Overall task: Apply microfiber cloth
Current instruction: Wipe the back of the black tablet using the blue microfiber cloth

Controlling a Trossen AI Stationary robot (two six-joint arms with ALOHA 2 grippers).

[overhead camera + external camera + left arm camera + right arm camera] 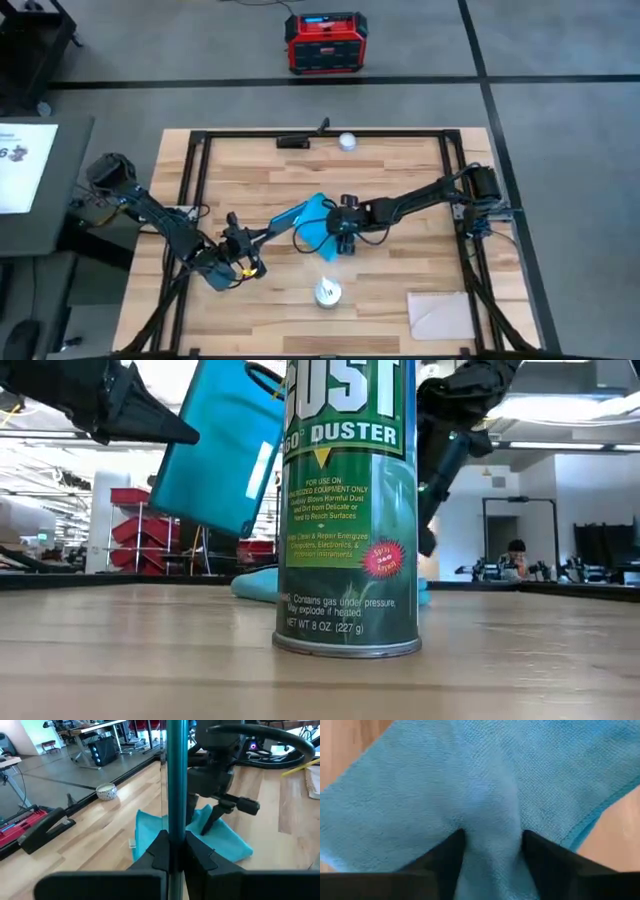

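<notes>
- My right gripper (492, 865) pinches a fold of the soft, light cloth (485, 785); it is limp, so I grip the bunched middle.
- My left gripper (172, 852) is clamped on the tablet's (175, 775) edge.

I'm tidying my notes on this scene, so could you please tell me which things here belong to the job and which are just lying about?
In use:
- blue cloth, pinched by right gripper
- tablet, held by left gripper

Lying about:
- duster can
- beige sheet
- small bowl
- stapler
</notes>
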